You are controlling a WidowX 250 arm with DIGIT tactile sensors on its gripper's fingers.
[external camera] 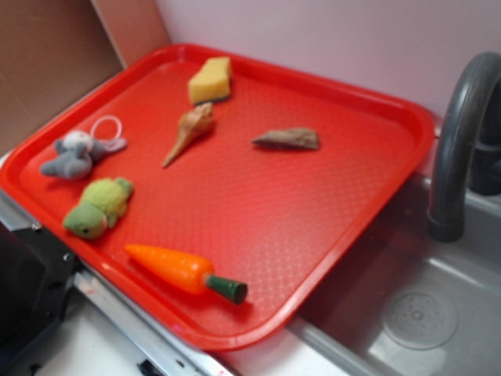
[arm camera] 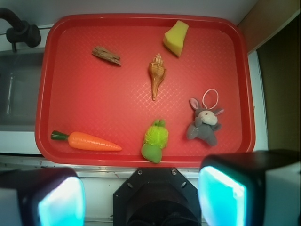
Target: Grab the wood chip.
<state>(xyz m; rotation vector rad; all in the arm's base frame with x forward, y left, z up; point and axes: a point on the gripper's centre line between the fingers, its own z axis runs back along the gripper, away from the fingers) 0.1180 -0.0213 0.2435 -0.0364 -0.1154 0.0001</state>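
Your gripper (arm camera: 141, 197) hangs wide open and empty, short of the tray (arm camera: 141, 19). The wood chip (arm camera: 106, 55) lies far-left; aim carelessly and you'll grab the seashell (arm camera: 157, 75) nearby instead.

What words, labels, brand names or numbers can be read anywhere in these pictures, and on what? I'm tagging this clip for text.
None: no readable text in either view.
The red tray, wood chip, seashell, yellow sponge, toy carrot, green plush turtle, grey plush bunny and faucet bear no lettering.
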